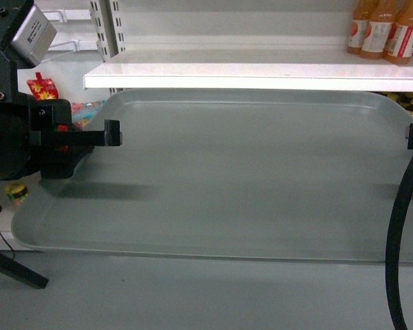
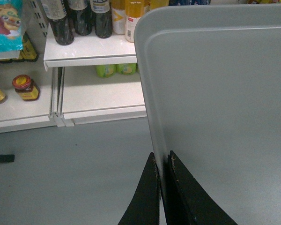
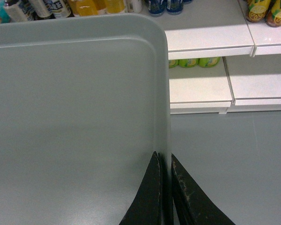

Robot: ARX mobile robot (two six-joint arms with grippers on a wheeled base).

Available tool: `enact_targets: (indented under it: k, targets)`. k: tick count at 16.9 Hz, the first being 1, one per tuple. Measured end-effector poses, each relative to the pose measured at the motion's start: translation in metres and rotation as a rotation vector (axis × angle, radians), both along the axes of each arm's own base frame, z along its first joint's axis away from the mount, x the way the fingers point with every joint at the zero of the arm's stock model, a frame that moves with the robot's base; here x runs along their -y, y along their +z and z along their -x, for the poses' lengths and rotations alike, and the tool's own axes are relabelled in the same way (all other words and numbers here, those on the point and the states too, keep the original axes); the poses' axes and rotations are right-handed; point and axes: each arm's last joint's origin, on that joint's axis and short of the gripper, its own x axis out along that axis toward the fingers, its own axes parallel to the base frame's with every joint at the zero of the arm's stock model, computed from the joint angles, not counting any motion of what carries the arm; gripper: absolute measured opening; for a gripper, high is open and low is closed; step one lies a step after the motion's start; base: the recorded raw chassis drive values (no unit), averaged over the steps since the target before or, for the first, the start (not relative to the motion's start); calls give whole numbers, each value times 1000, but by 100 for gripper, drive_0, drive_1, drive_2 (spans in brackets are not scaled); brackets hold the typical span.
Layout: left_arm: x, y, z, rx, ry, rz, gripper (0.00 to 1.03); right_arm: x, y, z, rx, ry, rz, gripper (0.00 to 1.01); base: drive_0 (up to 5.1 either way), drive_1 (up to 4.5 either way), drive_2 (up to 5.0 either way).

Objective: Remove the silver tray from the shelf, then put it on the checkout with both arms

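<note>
The left gripper [image 2: 162,164] pinches the left rim of the large matte grey-silver metal tray [image 1: 248,172], held level below the white shelf board [image 1: 255,74], long axis spanning to the right gripper [image 3: 166,161], clamped on the right rim.

The silver tray [image 1: 248,172], a wide matte grey rectangle with rounded corners and low rim, sits level in front of the white shelf [image 1: 255,72], its far edge under the lip.

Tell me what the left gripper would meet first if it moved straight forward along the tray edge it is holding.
Probably the white shelf with dark bottles; the left gripper points that way along the silver tray rim, but depth is unclear.
</note>
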Motion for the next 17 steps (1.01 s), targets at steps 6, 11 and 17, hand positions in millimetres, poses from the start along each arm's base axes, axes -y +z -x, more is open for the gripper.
enact_targets:
  k: [6,11,17]
  targets:
    - [-1,0,0,3,1,-1,3,0,0,0,3,1,-1,3,11,-422,444]
    - [0,0,0,1,-1,-3,3,0,0,0,-1,0,0,3,12,-421,445]
    - [0,0,0,4,-3,-2,3,0,0,0,3,0,0,3,6,-428,439]
